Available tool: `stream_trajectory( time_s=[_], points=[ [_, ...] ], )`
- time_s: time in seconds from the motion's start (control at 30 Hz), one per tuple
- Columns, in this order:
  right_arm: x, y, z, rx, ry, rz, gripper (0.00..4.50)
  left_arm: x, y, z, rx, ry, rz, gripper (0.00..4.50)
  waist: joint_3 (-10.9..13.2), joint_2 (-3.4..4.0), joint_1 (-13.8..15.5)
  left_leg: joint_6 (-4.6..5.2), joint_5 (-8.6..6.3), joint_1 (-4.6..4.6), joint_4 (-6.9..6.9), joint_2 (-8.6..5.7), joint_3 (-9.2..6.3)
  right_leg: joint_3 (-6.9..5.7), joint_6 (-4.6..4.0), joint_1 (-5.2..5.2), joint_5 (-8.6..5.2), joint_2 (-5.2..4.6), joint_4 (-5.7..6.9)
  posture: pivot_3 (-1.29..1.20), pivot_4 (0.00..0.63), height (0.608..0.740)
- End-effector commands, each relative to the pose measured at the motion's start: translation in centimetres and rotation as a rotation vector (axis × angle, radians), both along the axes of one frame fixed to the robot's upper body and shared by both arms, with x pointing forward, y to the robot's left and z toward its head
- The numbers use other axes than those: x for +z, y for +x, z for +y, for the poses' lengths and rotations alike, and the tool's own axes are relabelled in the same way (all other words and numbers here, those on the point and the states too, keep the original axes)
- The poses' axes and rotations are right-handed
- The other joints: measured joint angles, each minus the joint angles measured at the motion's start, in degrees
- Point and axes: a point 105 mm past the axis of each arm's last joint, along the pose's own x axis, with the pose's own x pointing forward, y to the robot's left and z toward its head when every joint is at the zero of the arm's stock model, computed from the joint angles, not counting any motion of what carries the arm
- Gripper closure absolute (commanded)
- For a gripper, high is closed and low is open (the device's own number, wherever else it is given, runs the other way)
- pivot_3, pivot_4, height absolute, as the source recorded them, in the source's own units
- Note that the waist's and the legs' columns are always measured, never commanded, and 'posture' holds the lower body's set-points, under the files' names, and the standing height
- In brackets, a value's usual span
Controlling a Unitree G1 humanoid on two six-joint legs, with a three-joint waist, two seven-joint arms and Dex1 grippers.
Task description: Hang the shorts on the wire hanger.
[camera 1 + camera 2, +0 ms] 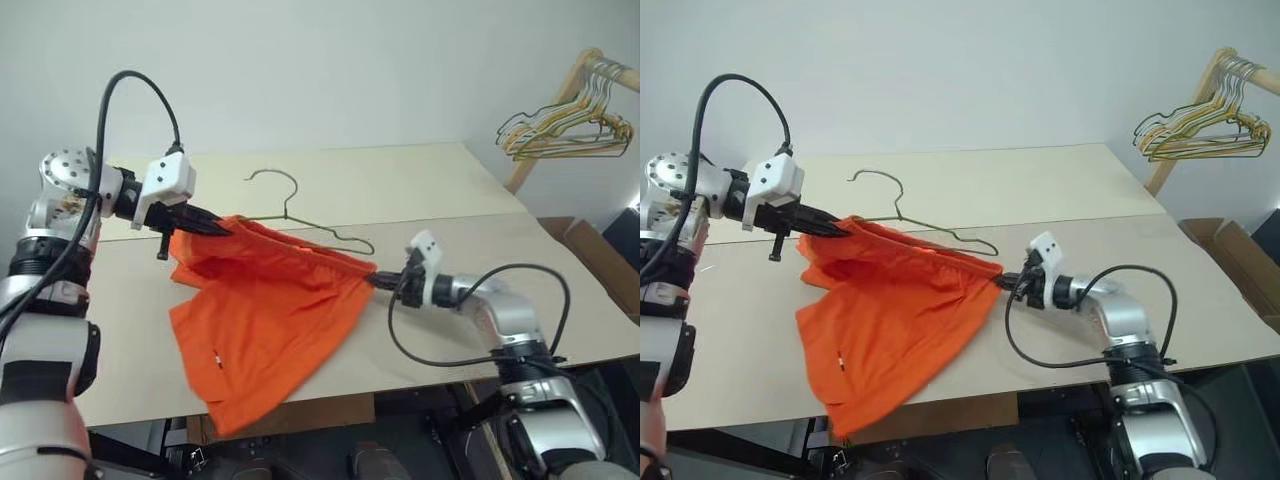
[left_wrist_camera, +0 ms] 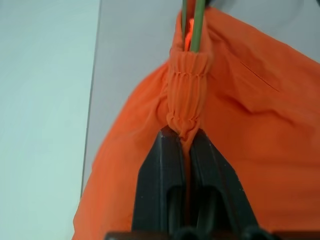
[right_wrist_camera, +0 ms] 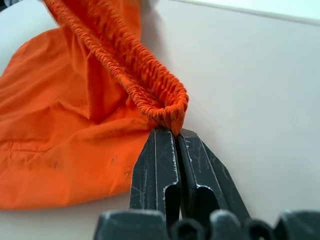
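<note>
both claws are clenched on the waistband of the shorts (image 1: 265,320), the left gripper (image 1: 222,228) at one end and the right gripper (image 1: 378,281) at the other, stretching it above the table (image 1: 560,300). the wire hanger (image 1: 300,215) is just behind, its wire touching the band; the legs droop over the table's near edge.

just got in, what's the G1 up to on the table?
Hanging the shorts on the wire hanger. Left tool and right tool are each shut on an end of the elastic waistband, holding it stretched over the table. The hanger's wire runs into the waistband beside the left tool; its hook is up above the table.
</note>
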Motion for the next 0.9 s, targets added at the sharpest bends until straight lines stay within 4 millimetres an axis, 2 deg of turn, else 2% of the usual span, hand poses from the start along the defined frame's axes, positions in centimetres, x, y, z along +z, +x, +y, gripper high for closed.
stream_trajectory(
  time_s=[0.03, 0.3, 0.43, 0.57, 0.67, 0.77, 0.83, 0.9],
  points=[
    [1.0, 0.6, -2.7, -0.014, -0.049, -0.038, 4.49, 1.4, -0.5, 0.9, 0.01, 0.003, -0.025, 4.5, 0.0, 0.0, 0.03, 0.0, 0.0, 0.0, 0.0, 0.0, 0.0, 0.0, 0.0, 0.0, 0.0, 0.0, 0.0, -0.07, 0.0, 0.74],
    [2.2, 0.1, -4.2, 0.063, -0.143, -0.109, 4.49, -0.3, 0.5, 2.9, 0.112, 0.106, -0.02, 4.5, 0.0, 0.0, 0.2, 0.0, 0.0, 0.0, 0.03, -0.02, 0.01, -0.02, 0.01, 0.0, -0.02, 0.0, -0.21, -0.06, 0.0, 0.74],
    [3.1, -0.8, -4.3, 0.136, -0.23, -0.206, 4.49, -1.1, 1.2, 3.1, 0.143, 0.137, -0.051, 4.5, 0.0, 0.0, 0.98, 0.0, 0.0, -0.05, 0.13, -0.02, 0.01, -0.03, 0.01, 0.0, -0.02, -0.02, -0.21, -0.06, 0.0, 0.74],
    [5.9, -0.9, -3.4, 0.192, -0.303, -0.36, 4.49, -1.6, 1.0, 2.4, 0.104, 0.142, -0.046, 4.5, 0.01, 0.01, 1.57, 0.02, -0.01, -0.2, 0.33, -0.01, 0.01, -0.05, 0.01, -0.07, -0.03, -0.01, -0.19, -0.06, 0.0, 0.74],
    [9.2, -0.7, -1.8, 0.229, -0.372, -0.498, 4.49, -1.6, 1.3, 1.4, 0.085, 0.134, -0.062, 4.5, 0.02, 0.03, 1.74, 0.03, -0.02, -0.21, 0.36, -0.01, 0.01, -0.07, 0.01, -0.07, -0.03, -0.02, -0.2, -0.07, 0.0, 0.74],
    [11.4, -0.6, -0.8, 0.249, -0.397, -0.575, 4.49, -1.5, 1.6, 0.7, 0.076, 0.124, -0.081, 4.5, 0.02, 0.03, 1.77, 0.03, -0.02, -0.22, 0.38, 0.0, 0.01, -0.09, 0.01, -0.08, -0.03, -0.02, -0.18, -0.07, 0.0, 0.74],
    [12.6, -1.0, -0.2, 0.288, -0.417, -0.623, 4.49, -1.3, 2.0, 0.2, 0.079, 0.112, -0.108, 4.5, 0.02, 0.03, 1.85, 0.03, -0.02, -0.25, 0.37, 0.0, -0.01, -0.14, 0.02, -0.09, -0.03, -0.02, -0.2, -0.07, 0.0, 0.74],
    [12.7, -1.2, 0.3, 0.311, -0.448, -0.641, 4.49, -1.0, 2.4, -0.2, 0.089, 0.088, -0.135, 4.5, 0.02, 0.03, 1.96, 0.04, -0.02, -0.33, 0.4, 0.0, -0.06, -0.2, 0.01, -0.1, -0.03, -0.03, -0.18, -0.08, 0.0, 0.74]
  ],
)
